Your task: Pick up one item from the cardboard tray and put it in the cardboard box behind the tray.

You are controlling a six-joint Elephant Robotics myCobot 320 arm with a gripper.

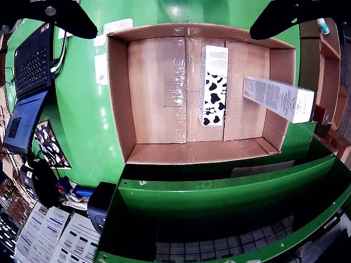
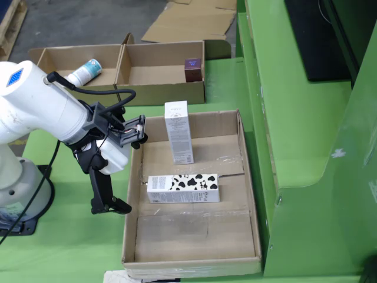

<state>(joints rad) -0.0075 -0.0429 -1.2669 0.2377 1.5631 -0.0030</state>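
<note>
A large open cardboard box (image 2: 250, 194) (image 1: 118, 104) lies on the green table. In it a cow-patterned carton (image 2: 182, 188) (image 1: 213, 85) lies flat. A white carton (image 2: 178, 132) (image 1: 279, 98) stands at the box's far end in the fixed view. Behind it a two-part cardboard tray (image 2: 159, 91) holds a white bottle (image 2: 85, 72) on the left and a dark red box (image 2: 192, 69) on the right. My gripper (image 2: 123, 171) (image 1: 174, 30) is open wide and empty. It hangs over the large box's left rim in the fixed view.
A tall green machine frame (image 2: 294, 118) stands along the box's right side. A laptop (image 1: 33, 60) and papers (image 1: 55, 235) lie on the left in the wrist view. Flattened cardboard (image 2: 188, 20) lies on the floor behind the tray.
</note>
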